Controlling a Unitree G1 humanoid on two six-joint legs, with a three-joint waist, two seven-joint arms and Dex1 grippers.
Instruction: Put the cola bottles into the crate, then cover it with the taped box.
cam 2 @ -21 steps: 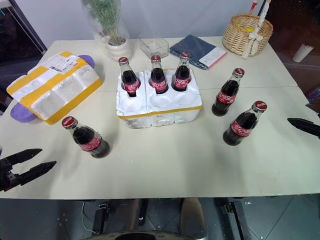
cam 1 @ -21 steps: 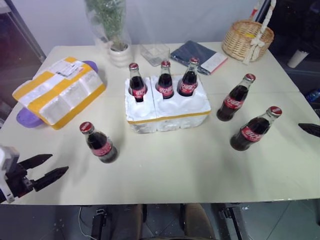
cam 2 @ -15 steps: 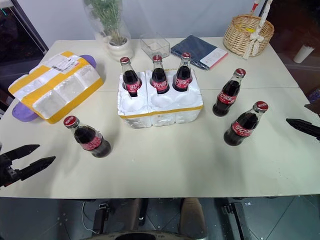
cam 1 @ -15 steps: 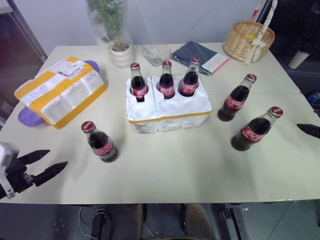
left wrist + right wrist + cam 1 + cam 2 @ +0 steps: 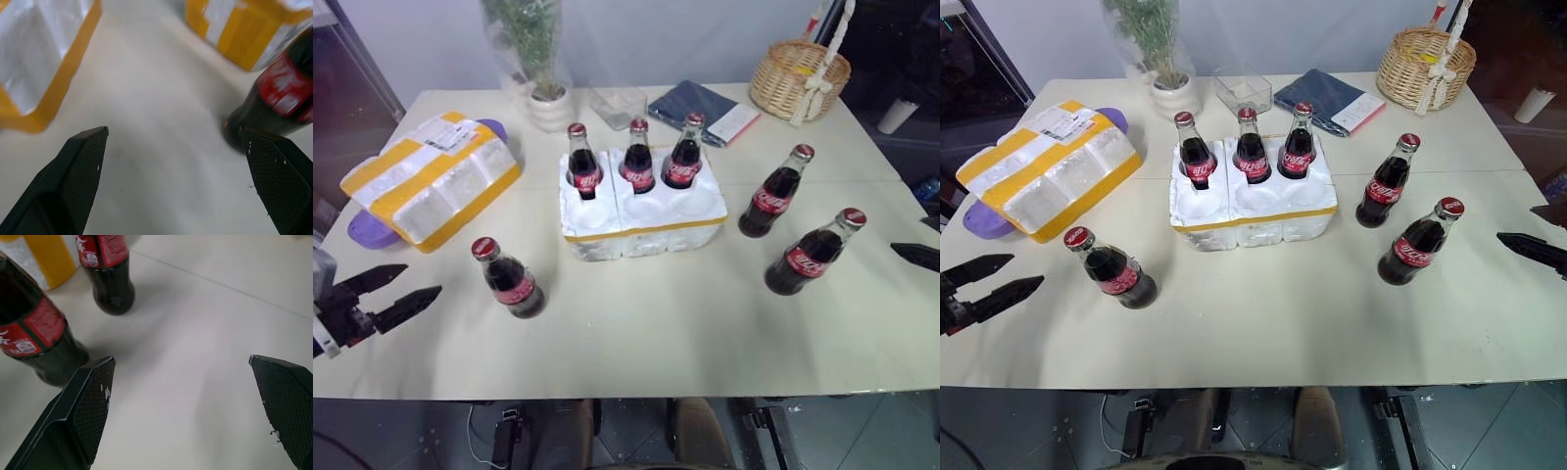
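Three cola bottles (image 5: 637, 162) stand in the back wells of the white crate (image 5: 646, 233) at the table's middle. Another cola bottle (image 5: 509, 281) stands loose on the table to the crate's front left, and two more (image 5: 773, 196) (image 5: 808, 257) stand to its right. The taped box (image 5: 431, 181) lies at the back left. My left gripper (image 5: 423, 279) is open at the table's left front edge, with the loose bottle (image 5: 279, 107) ahead of it. At the table's right edge my right gripper (image 5: 181, 360) is open and empty, and the two right bottles (image 5: 34, 333) stand ahead of it.
A purple object (image 5: 367, 230) lies under the taped box. Along the back edge are a potted plant (image 5: 548, 103), a clear container (image 5: 617, 103), a blue notebook (image 5: 700, 106) and a wicker basket (image 5: 798, 78). The table's front stretch is bare.
My left gripper has moved a little forward along the table's left side and stays open. The right gripper and the bottles have not moved.
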